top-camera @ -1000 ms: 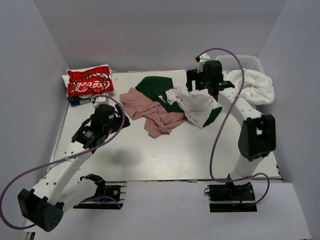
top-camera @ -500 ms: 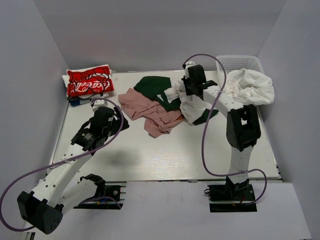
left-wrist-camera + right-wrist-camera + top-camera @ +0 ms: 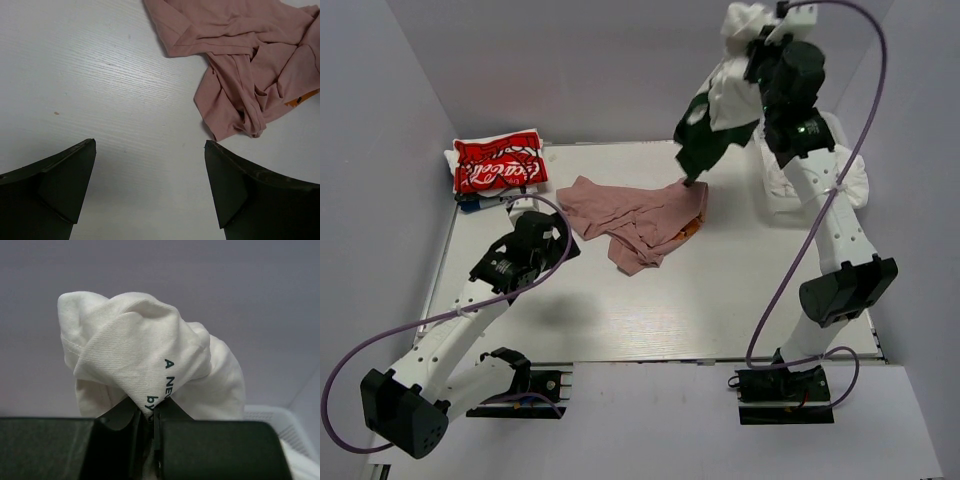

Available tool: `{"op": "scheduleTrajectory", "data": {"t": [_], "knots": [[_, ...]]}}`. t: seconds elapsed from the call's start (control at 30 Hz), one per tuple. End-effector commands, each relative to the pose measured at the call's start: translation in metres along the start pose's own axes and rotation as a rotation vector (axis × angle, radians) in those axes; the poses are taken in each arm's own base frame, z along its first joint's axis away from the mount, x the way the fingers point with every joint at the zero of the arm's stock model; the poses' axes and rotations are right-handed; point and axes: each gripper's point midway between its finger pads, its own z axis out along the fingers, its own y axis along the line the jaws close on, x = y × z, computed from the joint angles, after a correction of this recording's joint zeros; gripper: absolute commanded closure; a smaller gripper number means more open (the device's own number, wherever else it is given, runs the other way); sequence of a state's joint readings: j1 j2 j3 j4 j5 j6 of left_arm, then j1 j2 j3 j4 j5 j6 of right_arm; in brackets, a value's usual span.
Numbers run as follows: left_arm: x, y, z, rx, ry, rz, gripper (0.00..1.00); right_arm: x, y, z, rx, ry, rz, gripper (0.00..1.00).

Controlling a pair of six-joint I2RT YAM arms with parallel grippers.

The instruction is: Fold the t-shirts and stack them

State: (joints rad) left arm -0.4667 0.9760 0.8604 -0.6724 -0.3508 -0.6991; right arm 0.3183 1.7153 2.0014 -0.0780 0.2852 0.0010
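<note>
My right gripper (image 3: 760, 45) (image 3: 155, 412) is raised high at the back, shut on a bunched white t-shirt (image 3: 145, 360) (image 3: 730, 75) with dark lettering. Dark green cloth (image 3: 705, 140) hangs below the white t-shirt, its tip just above the table. A dusty-pink t-shirt (image 3: 640, 215) (image 3: 245, 60) lies crumpled mid-table. The red t-shirt with white script (image 3: 500, 162) lies folded on a small pile at the back left. My left gripper (image 3: 150, 147) (image 3: 548, 240) hovers open over bare table, left of the pink t-shirt, holding nothing.
Another white t-shirt (image 3: 820, 185) drapes at the back right, behind my right arm. The white lattice basket (image 3: 282, 422) shows beside it. An orange scrap (image 3: 690, 228) peeks from under the pink t-shirt's right edge. Grey walls close in the table on three sides.
My right gripper shut on the white t-shirt in the heap and lifted it high; the dark green cloth came off the table with it. The left arm barely moved.
</note>
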Motion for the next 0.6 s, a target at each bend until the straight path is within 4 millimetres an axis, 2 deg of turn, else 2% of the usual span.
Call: {"op": "scheduleTrajectory", "data": {"t": [0.0,0.03,0.1,0.13,0.17,0.2,0.23,0.27,0.3,0.33,0.37,0.4,0.43,0.5,0.53,0.57], "knots": [[-0.026,-0.008,-0.009,0.014,-0.076,-0.033,0.00,-0.066,-0.054,0.004,0.204,-0.179,-0.042,1.00],[-0.026,-0.006,-0.007,-0.001,-0.077,-0.031,0.00,-0.071,-0.067,0.009,0.268,-0.197,-0.049,1.00],[-0.031,-0.007,-0.008,-0.008,-0.085,-0.031,0.00,-0.095,-0.102,0.001,0.392,-0.257,-0.090,1.00],[-0.029,-0.006,-0.006,-0.014,-0.079,-0.028,0.00,-0.099,-0.121,-0.001,0.465,-0.279,-0.095,1.00],[-0.033,-0.008,-0.008,-0.008,-0.085,-0.031,0.00,-0.098,-0.133,-0.004,0.509,-0.274,-0.131,1.00],[-0.030,-0.005,-0.006,-0.026,-0.078,-0.025,0.00,-0.110,-0.149,-0.010,0.560,-0.316,-0.143,1.00],[-0.034,-0.008,-0.007,-0.020,-0.086,-0.029,0.00,-0.114,-0.168,-0.019,0.628,-0.320,-0.167,1.00],[-0.033,-0.006,-0.005,-0.033,-0.084,-0.025,0.00,-0.106,-0.176,-0.017,0.652,-0.307,-0.181,1.00],[-0.032,-0.006,-0.002,-0.040,-0.077,-0.021,0.00,-0.112,-0.196,-0.024,0.703,-0.333,-0.185,1.00],[-0.032,-0.006,-0.002,-0.040,-0.076,-0.021,0.00,-0.108,-0.201,-0.023,0.717,-0.329,-0.199,1.00],[-0.033,-0.009,0.001,-0.035,-0.082,-0.024,0.00,-0.094,-0.204,-0.015,0.705,-0.299,-0.223,1.00],[-0.029,-0.009,0.005,-0.038,-0.064,-0.017,0.00,-0.079,-0.219,-0.013,0.727,-0.254,-0.245,1.00],[-0.030,-0.011,0.007,-0.037,-0.065,-0.018,0.00,-0.058,-0.224,-0.008,0.729,-0.202,-0.253,1.00],[-0.026,-0.013,0.012,-0.038,-0.051,-0.013,0.00,-0.007,-0.236,0.007,0.734,-0.085,-0.277,1.00],[-0.022,-0.012,0.018,-0.052,-0.033,-0.004,0.00,0.022,-0.252,0.010,0.736,-0.026,-0.285,1.00],[-0.024,-0.017,0.020,-0.041,-0.033,-0.007,0.00,0.055,-0.258,0.014,0.713,0.067,-0.296,1.00]]}}
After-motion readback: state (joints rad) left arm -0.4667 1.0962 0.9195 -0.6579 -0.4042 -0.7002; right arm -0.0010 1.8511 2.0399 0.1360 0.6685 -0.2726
